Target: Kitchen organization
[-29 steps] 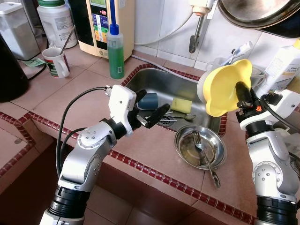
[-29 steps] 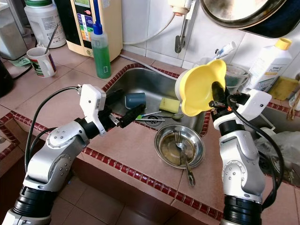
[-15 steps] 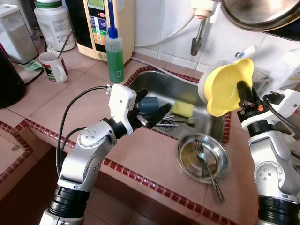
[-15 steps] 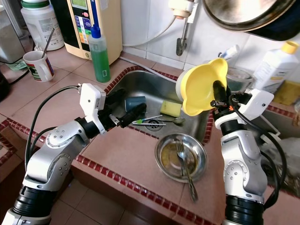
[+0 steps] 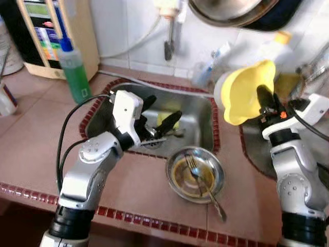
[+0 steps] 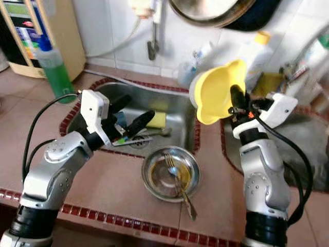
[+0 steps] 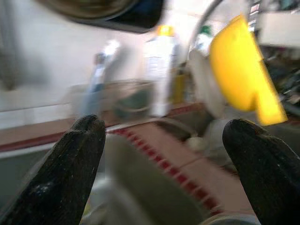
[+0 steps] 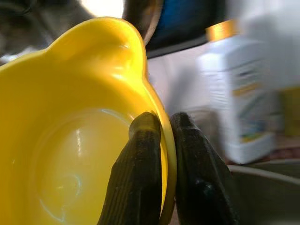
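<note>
My right gripper is shut on the rim of a yellow plastic bowl, held tilted in the air above the counter to the right of the sink; in the right wrist view the two fingers pinch the yellow bowl at its edge. My left gripper is open over the steel sink, with nothing between its fingers. A round steel dish with a fork in it sits on the tiled counter in front of the sink.
A yellow sponge and some cutlery lie in the sink behind my left gripper. A green bottle stands at the back left. A white bottle and other blurred items line the back wall. A large pan hangs overhead.
The camera has swung to the right, so the whole scene has shifted left and blurred. My right gripper still holds the yellow bowl; my left gripper stays open over the sink.
</note>
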